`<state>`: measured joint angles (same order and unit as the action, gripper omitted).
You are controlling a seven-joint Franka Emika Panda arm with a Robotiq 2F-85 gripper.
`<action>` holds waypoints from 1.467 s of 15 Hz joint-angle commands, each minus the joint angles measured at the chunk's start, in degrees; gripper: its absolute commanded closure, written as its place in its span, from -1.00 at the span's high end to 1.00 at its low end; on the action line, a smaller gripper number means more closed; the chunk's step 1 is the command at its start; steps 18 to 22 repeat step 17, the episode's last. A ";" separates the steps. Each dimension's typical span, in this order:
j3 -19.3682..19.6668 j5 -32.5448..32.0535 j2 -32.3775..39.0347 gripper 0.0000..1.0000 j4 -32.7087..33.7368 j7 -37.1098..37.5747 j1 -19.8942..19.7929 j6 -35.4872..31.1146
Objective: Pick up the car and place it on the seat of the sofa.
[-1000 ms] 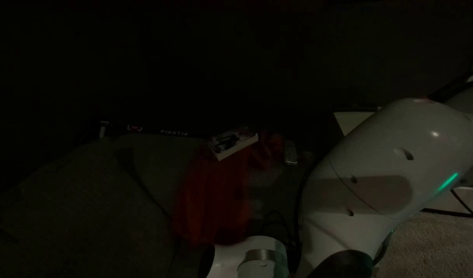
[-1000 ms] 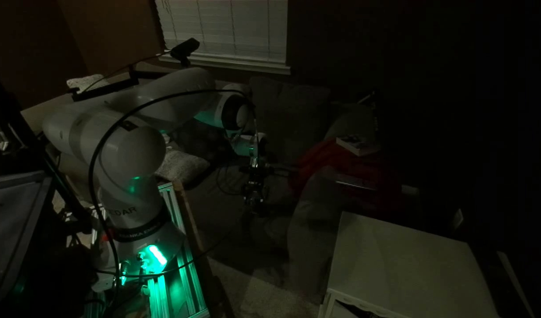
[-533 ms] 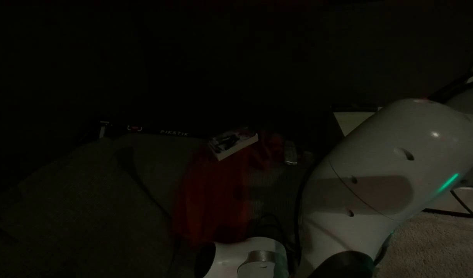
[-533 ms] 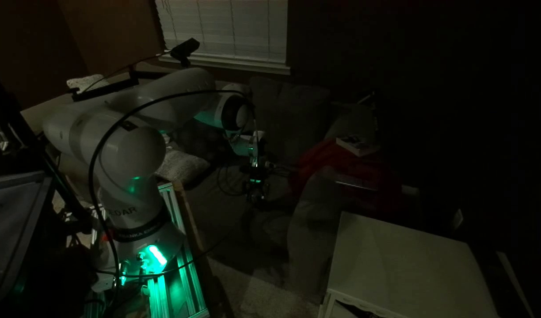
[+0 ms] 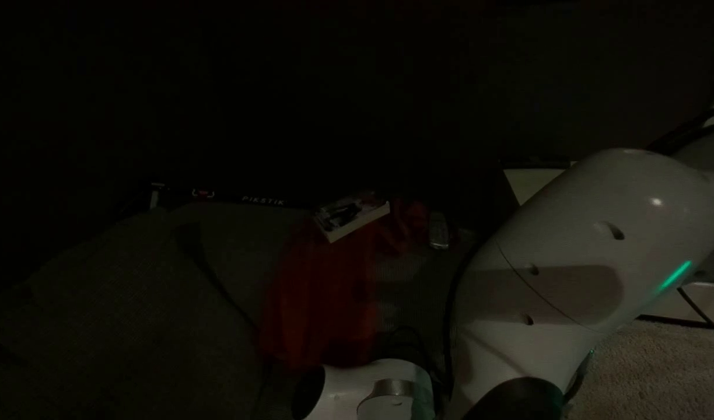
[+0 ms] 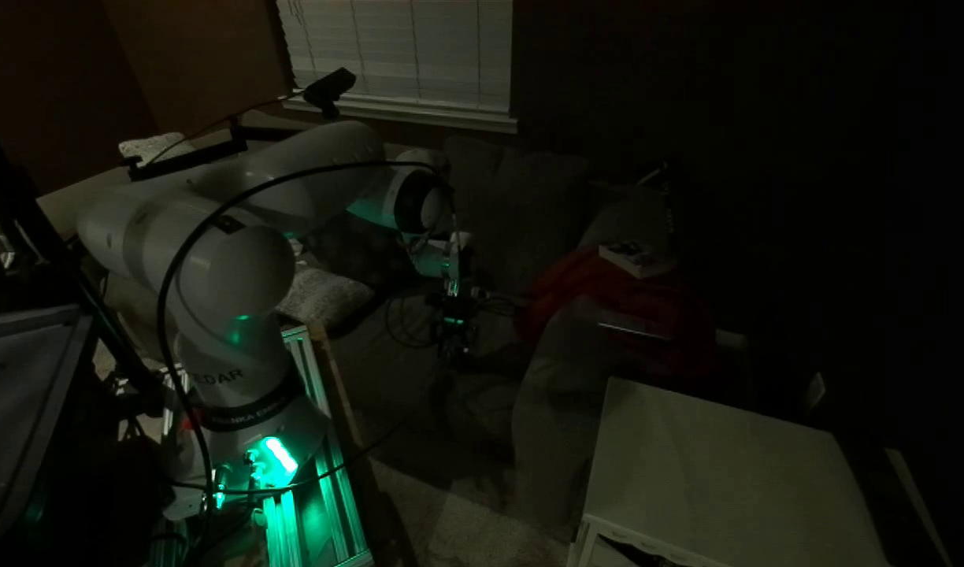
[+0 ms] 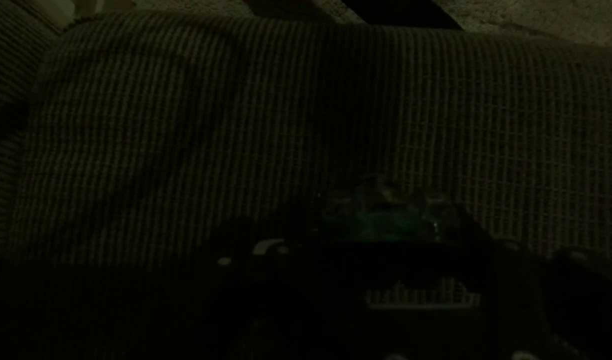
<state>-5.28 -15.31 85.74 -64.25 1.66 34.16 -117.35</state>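
Note:
The room is very dark. The car (image 7: 388, 220), a dim shape with a greenish sheen, sits between the fingers of my gripper (image 7: 386, 237) in the wrist view. The fingers appear closed on its two sides, though their tips are nearly black. In an exterior view my gripper (image 6: 454, 342) points down over the sofa seat (image 6: 383, 366); the car cannot be made out there. The ribbed olive-grey sofa cushion (image 7: 211, 125) fills the wrist view beneath the gripper, with a shadow across it. The sofa (image 5: 118, 315) also shows in an exterior view, where the gripper is out of view.
A red cloth (image 6: 569, 279) drapes over the sofa arm with a boxed item (image 6: 635, 258) on it. A remote (image 5: 438, 230) and a black PIKSTIK reacher (image 5: 263, 200) lie nearby. A white side table (image 6: 718, 457) stands beside the sofa arm. Patterned pillows (image 6: 324, 295) lie behind.
My gripper has moved slightly across the sofa seat. In an exterior view the wrist link has shifted a little left. The other objects have not moved.

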 commanded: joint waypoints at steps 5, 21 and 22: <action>-0.14 1.35 -0.41 1.00 2.94 0.61 -2.41 -2.96; -1.28 3.04 -1.18 1.00 0.01 1.31 -11.31 -12.84; -1.28 3.04 -1.18 1.00 0.01 1.31 -11.31 -12.84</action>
